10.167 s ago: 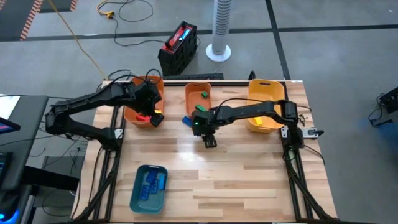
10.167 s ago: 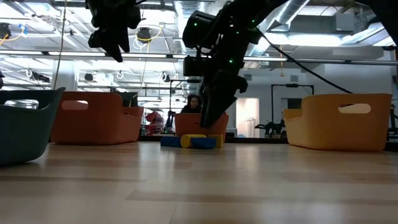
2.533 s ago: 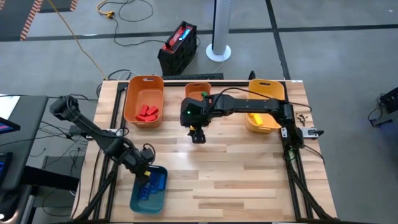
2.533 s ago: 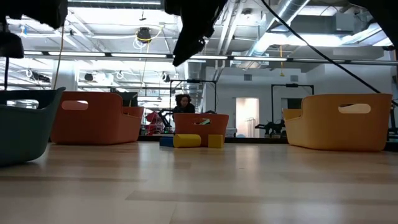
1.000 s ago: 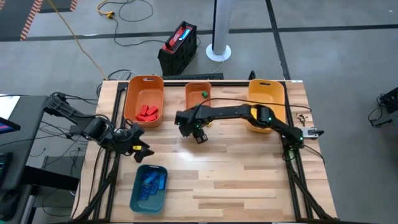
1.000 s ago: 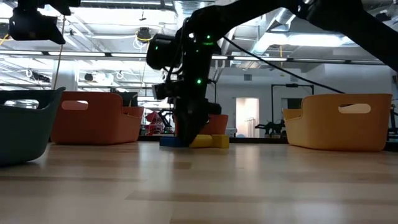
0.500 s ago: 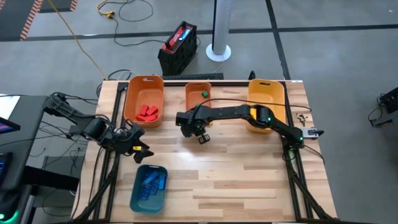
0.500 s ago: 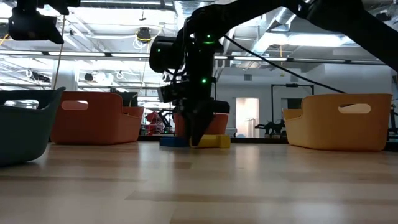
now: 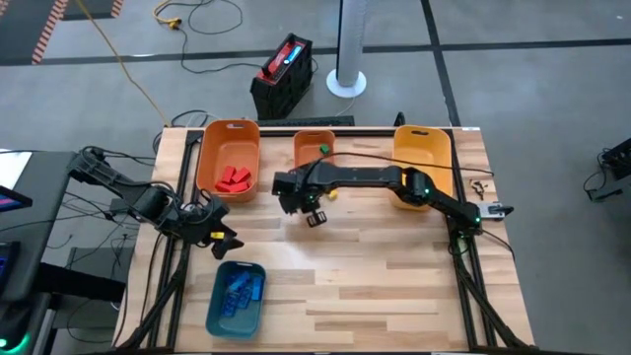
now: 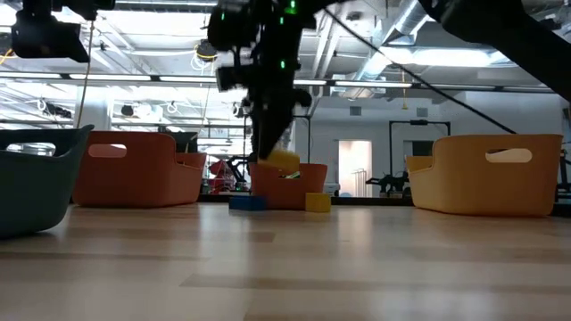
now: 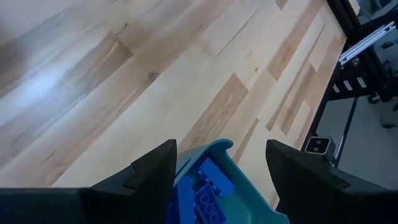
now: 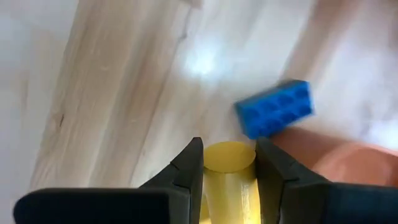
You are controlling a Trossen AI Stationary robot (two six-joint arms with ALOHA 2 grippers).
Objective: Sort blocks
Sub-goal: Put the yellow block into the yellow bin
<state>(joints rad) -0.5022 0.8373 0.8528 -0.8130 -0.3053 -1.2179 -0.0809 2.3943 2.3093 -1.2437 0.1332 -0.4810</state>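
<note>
My right gripper (image 10: 270, 153) hangs above the table's far middle, shut on a yellow round block (image 10: 282, 160). Below it a blue block (image 10: 247, 202) and a yellow square block (image 10: 318, 202) rest flat on the table, in front of the small orange bin (image 9: 314, 150). The right wrist view shows the blue block (image 12: 273, 116) beside that bin's wall. My left gripper (image 9: 225, 240) waits open over the table's left edge. In its wrist view the teal bin (image 11: 214, 163) with blue blocks (image 11: 202, 193) lies between its fingers, farther down. My right gripper pinches the yellow round block (image 12: 229, 163) between its two fingers, one on each side of it. The fingers come from above and point steeply down. The block is lifted clear of the table and shows just below the fingertips in the low view.
A large orange bin (image 9: 229, 158) with red blocks stands at the far left. The yellow bin (image 9: 422, 163) stands at the far right, and the teal bin (image 9: 237, 296) at the near left. Bare wood spreads over the table's middle and near right.
My right gripper has risen from the table with the yellow round block, which lay beside the other blocks and now hangs clear. The blue block and the yellow square block have stayed where they were.
</note>
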